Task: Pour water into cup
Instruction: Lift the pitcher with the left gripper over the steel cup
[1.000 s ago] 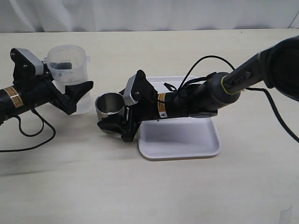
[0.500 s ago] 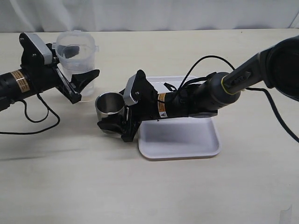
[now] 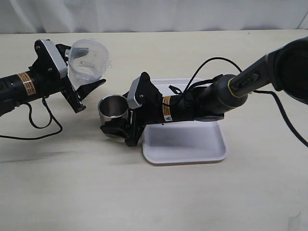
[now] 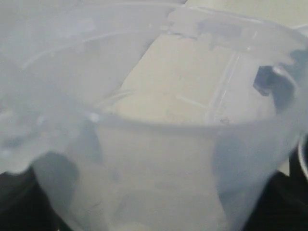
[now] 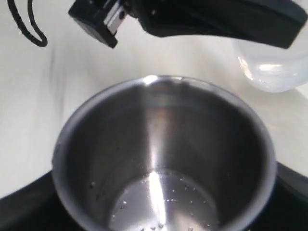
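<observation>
The cup (image 3: pixel 113 109), short and of shiny steel, stands upright on the table just left of the tray. My right gripper (image 3: pixel 115 118) is shut on it, one finger on each side. Looking down into the cup (image 5: pixel 159 159) in the right wrist view, only a few droplets lie on its bottom. My left gripper (image 3: pixel 84 68) is shut on a translucent plastic jug (image 3: pixel 88 58), held off the table up and left of the cup and tilted. The jug's wall (image 4: pixel 159 144) fills the left wrist view. No water shows through the jug's wall.
A white tray (image 3: pixel 185 139) lies on the table under my right arm, right of the cup. Black cables run over the tray's far side and loop on the table by my left arm (image 3: pixel 29 86).
My left gripper has lifted the jug a little higher, carried it slightly to the right, and tilted it. The right gripper and the cup have stayed put.
</observation>
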